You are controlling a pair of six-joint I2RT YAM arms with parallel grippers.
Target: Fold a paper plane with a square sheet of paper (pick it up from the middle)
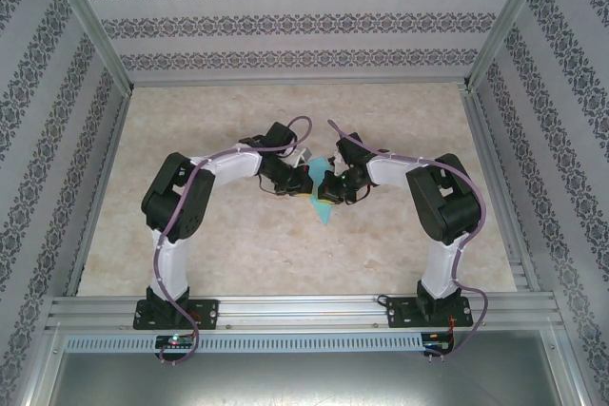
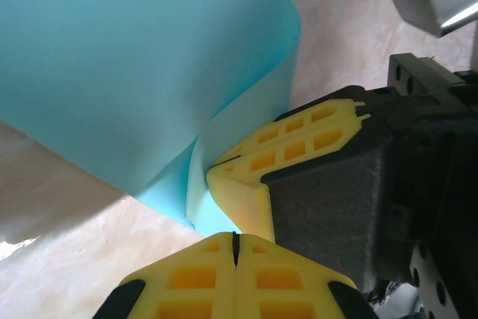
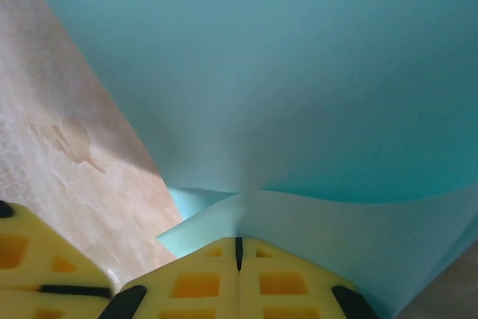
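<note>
The turquoise square sheet of paper (image 1: 323,209) hangs bent between the two grippers over the middle of the table, lifted in curved layers. In the left wrist view the paper (image 2: 142,57) rises ahead, and its lower edge runs into my left gripper (image 2: 235,238), whose yellow fingers are pressed together on it. The right gripper's fingers (image 2: 254,177) pinch the same sheet just beyond. In the right wrist view my right gripper (image 3: 239,243) is shut on the paper (image 3: 299,72), with a crease running up from its tips. The paper plane is not made yet.
The beige marbled table (image 1: 238,254) lies open on all sides of the grippers. An aluminium rail (image 1: 304,309) runs along the near edge with both arm bases on it. Patterned walls (image 1: 57,140) and metal posts enclose the left, right and back.
</note>
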